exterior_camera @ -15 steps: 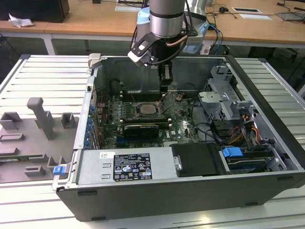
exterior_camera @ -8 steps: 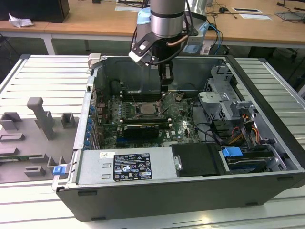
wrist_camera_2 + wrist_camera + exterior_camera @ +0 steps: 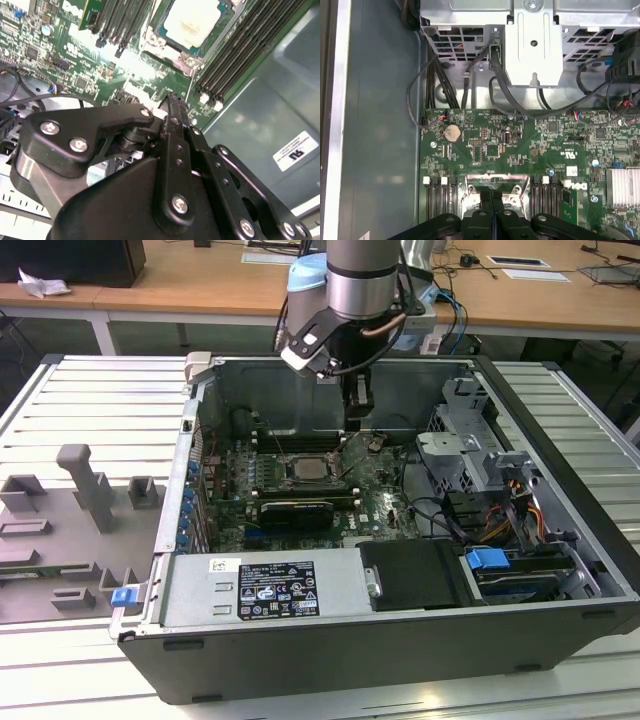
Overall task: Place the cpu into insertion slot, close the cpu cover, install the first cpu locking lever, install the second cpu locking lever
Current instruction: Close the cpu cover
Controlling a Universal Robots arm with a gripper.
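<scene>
Gripper (image 3: 172,100) shut, empty, near seated cpu (image 3: 192,22); we judge lever step in hand, calling for precise fingertip press.

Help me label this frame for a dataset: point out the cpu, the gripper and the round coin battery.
cpu (image 3: 192,22): second wrist view, middle of its pale metal top.
gripper (image 3: 492,195): first wrist view, where its shut fingertips meet.
coin battery (image 3: 452,132): first wrist view, centre of the round disc.
</scene>
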